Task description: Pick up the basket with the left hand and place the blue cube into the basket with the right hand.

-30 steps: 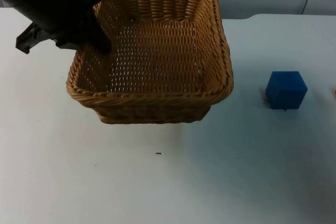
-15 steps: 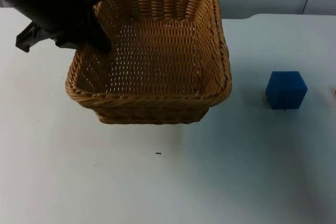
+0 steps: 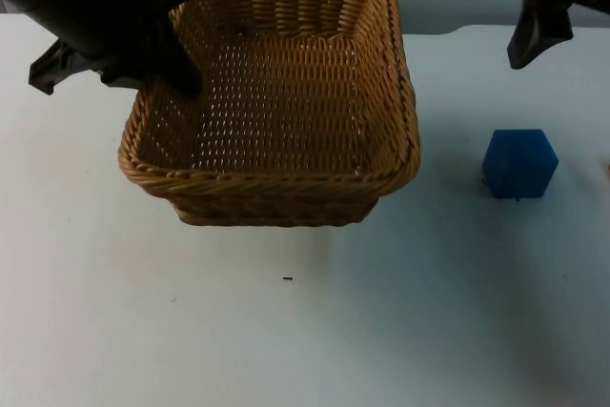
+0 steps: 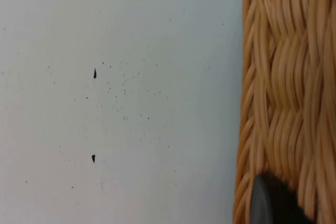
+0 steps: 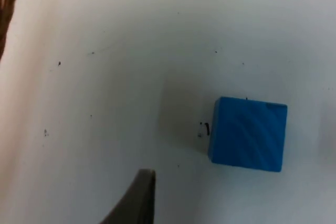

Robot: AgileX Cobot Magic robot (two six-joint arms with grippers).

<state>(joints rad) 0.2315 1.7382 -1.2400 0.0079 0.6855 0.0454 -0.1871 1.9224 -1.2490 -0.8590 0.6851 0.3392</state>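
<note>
The left gripper (image 3: 181,69) had its fingers clamped on the basket (image 3: 276,178) rim at upper left, so the pickup looked done; the blue cube (image 3: 519,163) sat untouched on the bench (image 3: 305,331) at right; the right gripper (image 3: 534,30) hung above it, finger spread impossible to tell.

Two matte black arms with angular, blocky housings, left gripper (image 3: 176,69) and right gripper (image 3: 530,40) equally black.
</note>
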